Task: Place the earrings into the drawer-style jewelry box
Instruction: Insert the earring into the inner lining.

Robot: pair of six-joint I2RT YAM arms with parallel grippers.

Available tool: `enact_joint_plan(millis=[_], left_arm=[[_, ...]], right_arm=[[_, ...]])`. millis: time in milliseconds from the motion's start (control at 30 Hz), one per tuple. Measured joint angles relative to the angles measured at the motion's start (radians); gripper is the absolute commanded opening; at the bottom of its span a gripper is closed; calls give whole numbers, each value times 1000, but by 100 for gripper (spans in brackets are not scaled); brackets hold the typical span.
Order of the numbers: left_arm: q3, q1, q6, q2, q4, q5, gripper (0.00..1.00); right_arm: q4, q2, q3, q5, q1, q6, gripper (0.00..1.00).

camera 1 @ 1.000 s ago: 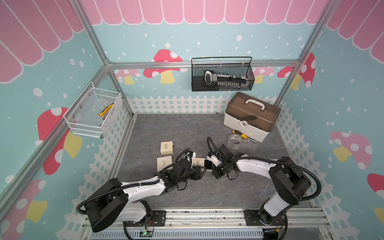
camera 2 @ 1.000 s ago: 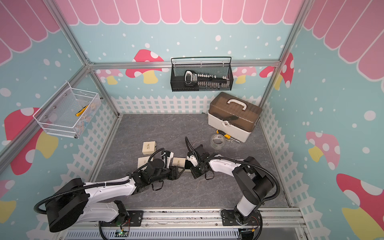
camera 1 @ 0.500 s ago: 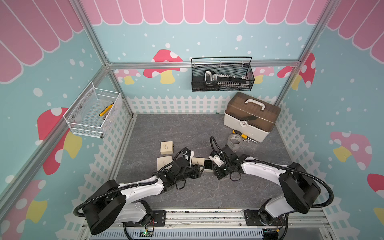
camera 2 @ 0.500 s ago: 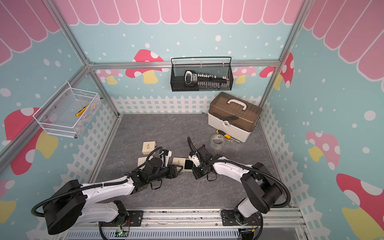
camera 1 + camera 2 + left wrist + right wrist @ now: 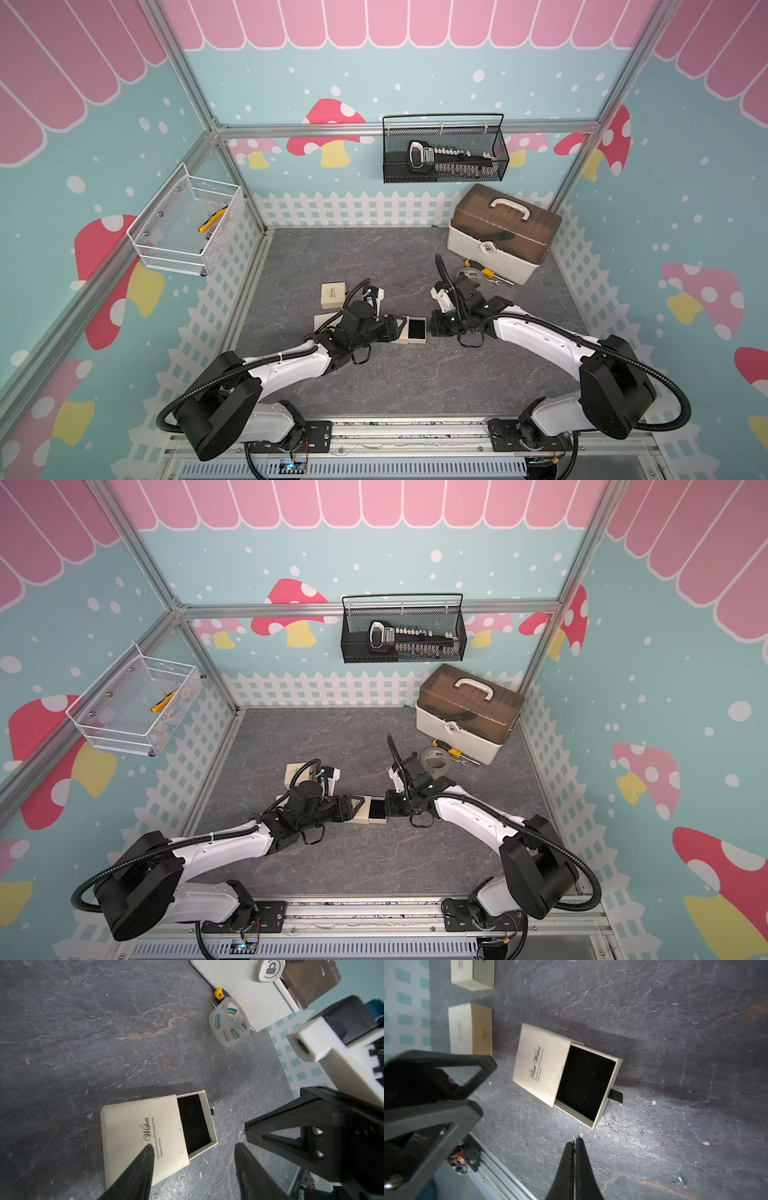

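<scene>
Mid-surface, right between the two arms: jewelry box lying flat, cream sleeve on the left arm's side. Black-lined drawer partway out toward the right arm, little black pull tab sticking off its outer edge. Loads of bare grey surface behind it, all the way up to the white fence. Another bare strip in front, down to the metal rail.

Tighter over on the left: far beige box and near beige box, both just beside the left arm's wrist. Back right corner taken by the toolbox, tape roll near its front edge, well apart from the drawer.

Left arm stretched low and long across the surface. Left end effector released, jaws spread wide, one fingertip over the sleeve's printed top, the other out past the drawer's corner. Can't tell if that fingertip actually presses on the sleeve.

Right arm angled in low from the right front. Right end effector clenched tight, tips just beside the drawer's near corner. Tiny silvery earring just outside the drawer's rim. Can't tell whether it touches the surface.
</scene>
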Motion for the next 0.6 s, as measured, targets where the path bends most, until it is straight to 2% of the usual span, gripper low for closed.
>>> enact_joint_plan(millis=[233,467,600], left_arm=[[16,13,43,24,2,29,62],[15,13,76,34,10,45,62],[15,13,81,84,30,63,62]], right_arm=[[72,91,5,-113,-47,166,0],[116,159,30,-157,-52,252,0],[152,186,40,-173,-58,289,0]])
